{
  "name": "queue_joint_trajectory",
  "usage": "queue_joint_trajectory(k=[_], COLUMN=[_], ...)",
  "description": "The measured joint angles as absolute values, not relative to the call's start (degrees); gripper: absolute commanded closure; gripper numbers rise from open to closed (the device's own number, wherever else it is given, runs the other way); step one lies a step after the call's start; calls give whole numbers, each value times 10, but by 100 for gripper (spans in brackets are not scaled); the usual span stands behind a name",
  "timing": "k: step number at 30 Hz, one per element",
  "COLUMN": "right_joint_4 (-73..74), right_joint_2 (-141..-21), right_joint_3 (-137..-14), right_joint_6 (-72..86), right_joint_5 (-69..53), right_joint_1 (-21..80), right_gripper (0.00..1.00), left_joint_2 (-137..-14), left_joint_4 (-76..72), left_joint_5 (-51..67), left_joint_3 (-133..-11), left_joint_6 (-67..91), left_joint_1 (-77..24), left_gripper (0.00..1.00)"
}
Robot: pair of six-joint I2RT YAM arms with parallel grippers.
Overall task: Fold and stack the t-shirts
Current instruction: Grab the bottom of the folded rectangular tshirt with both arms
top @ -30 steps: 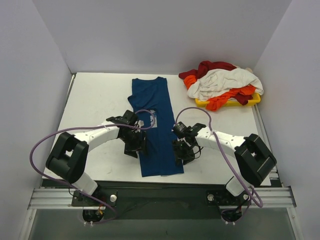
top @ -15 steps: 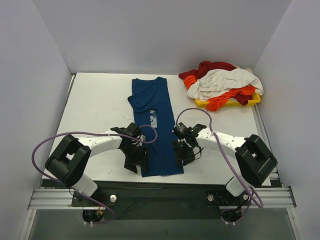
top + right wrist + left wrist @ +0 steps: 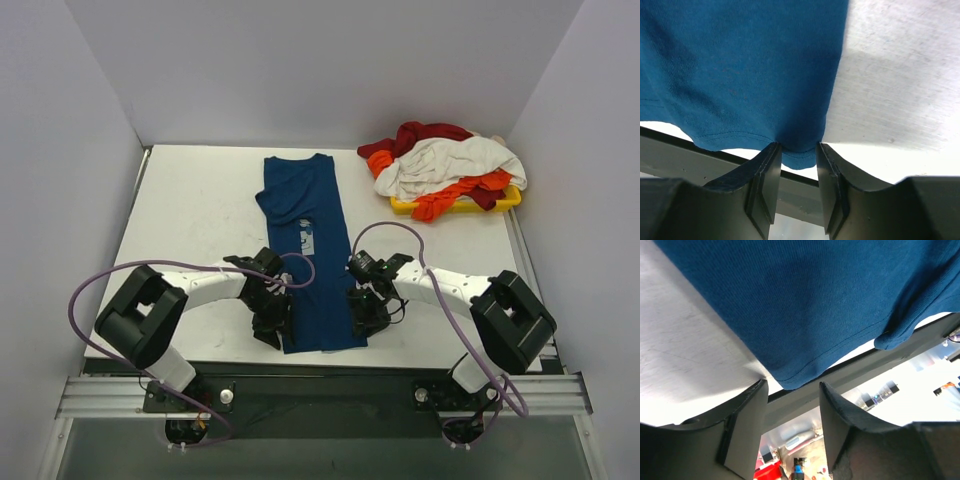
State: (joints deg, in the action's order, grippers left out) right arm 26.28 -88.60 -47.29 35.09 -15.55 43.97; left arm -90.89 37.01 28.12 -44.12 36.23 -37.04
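The table (image 3: 190,220) around me was mostly bare. The only other things on it sat at the far right corner, well apart from my work: a yellow tray (image 3: 508,198) heaped with a dark red shirt (image 3: 425,135), a white shirt (image 3: 445,160) and an orange shirt (image 3: 450,195). Nothing stood between my arms and the dark blue t-shirt (image 3: 308,250), though my own purple cables (image 3: 90,285) looped beside the arms.

From above, the blue shirt lay as one long narrow strip down the middle of the table, collar at the far end, hem at the near edge, its long axis running near to far, and the pale print (image 3: 306,240) about midway. My left gripper (image 3: 275,325) was at the hem's left corner, my right gripper (image 3: 365,315) at its right corner, but their bodies hid the jaws there.

The wrist cameras showed what the overhead view could not. My left gripper (image 3: 792,405) stood well open, holding nothing, the hem corner just ahead of the gap. My right gripper (image 3: 796,150) was parted more narrowly, the other hem corner lying between its fingertips (image 3: 767,172), not pinched.
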Motion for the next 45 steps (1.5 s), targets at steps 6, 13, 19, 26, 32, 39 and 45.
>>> queue_joint_trajectory(k=[6,13,19,26,32,39,45], right_joint_4=[257,250,248,247,249,263,293], right_joint_2=[-886,-886,-888,-889,-886,-875,-842], right_joint_3=[-462,-454,-454,-454,-454,-454,-463], right_joint_6=[361,365,365,368,374,378,388], right_joint_5=[-160,-164,-170,-180,-192,-197,-203], right_joint_1=[440,440,440,440,447,458,470], right_gripper=[71,84,99,100,100,100,100], left_joint_2=[-923,-927,-919,-894,-844,-785,-729], left_joint_4=[370,371,371,372,381,404,432], left_joint_5=[289,284,277,253,201,171,168], left_joint_3=[-441,-433,-431,-422,-403,-402,-402], left_joint_6=[357,347,340,336,334,340,354], left_joint_1=[-370,-370,-371,-371,-376,-381,-382], left_gripper=[63,89,100,100,100,100,100])
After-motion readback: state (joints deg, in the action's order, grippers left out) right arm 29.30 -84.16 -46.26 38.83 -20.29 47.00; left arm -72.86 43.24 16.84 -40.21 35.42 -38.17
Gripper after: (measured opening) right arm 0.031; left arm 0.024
